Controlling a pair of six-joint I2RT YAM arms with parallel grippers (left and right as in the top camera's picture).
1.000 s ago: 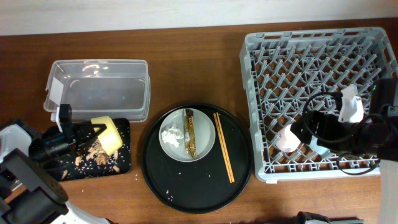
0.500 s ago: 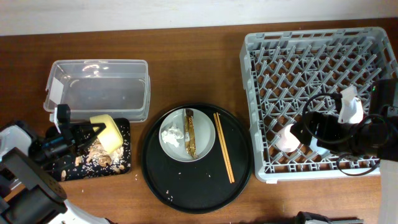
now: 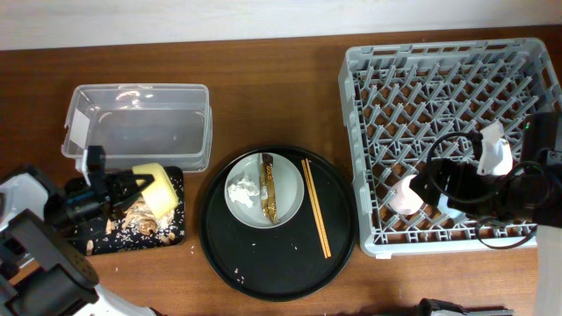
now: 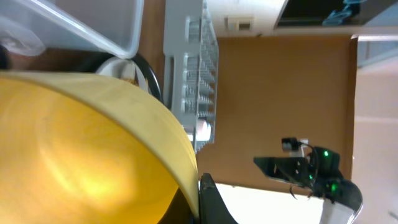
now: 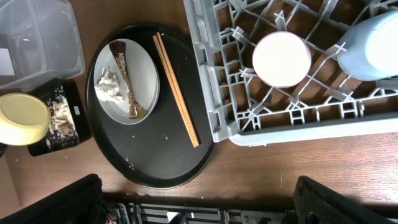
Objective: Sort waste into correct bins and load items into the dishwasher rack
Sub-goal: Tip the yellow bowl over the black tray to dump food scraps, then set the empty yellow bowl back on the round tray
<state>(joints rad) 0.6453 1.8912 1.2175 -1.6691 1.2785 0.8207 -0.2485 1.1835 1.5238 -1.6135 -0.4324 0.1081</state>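
Observation:
My left gripper [image 3: 130, 186] is shut on the rim of the small yellow bowl [image 3: 160, 188] and holds it tilted over the black rectangular tray [image 3: 173, 230]. Tan food scraps [image 3: 133, 219] lie in that tray. The bowl fills the lower left of the left wrist view [image 4: 81, 143]. The white plate [image 3: 263, 211] holds the crumpled tissue [image 3: 244, 190] and the brown-gold wrapper [image 3: 269, 186]. The chopsticks [image 3: 316, 207] lie beside it. The pink cup [image 5: 281, 59] and light-blue cup [image 5: 373, 46] stand upside down in the grey rack [image 3: 452, 79]. My right gripper [image 5: 199, 202] is open and empty above the rack's front edge.
The clear plastic box [image 3: 136, 127] stands empty behind the black rectangular tray. The large round black tray [image 3: 263, 254] carries the plate and chopsticks in the middle of the brown table. Crumbs lie on the round tray near its front.
My left gripper has hardly moved with the yellow bowl, still tilted over the black rectangular tray. The right arm has not moved.

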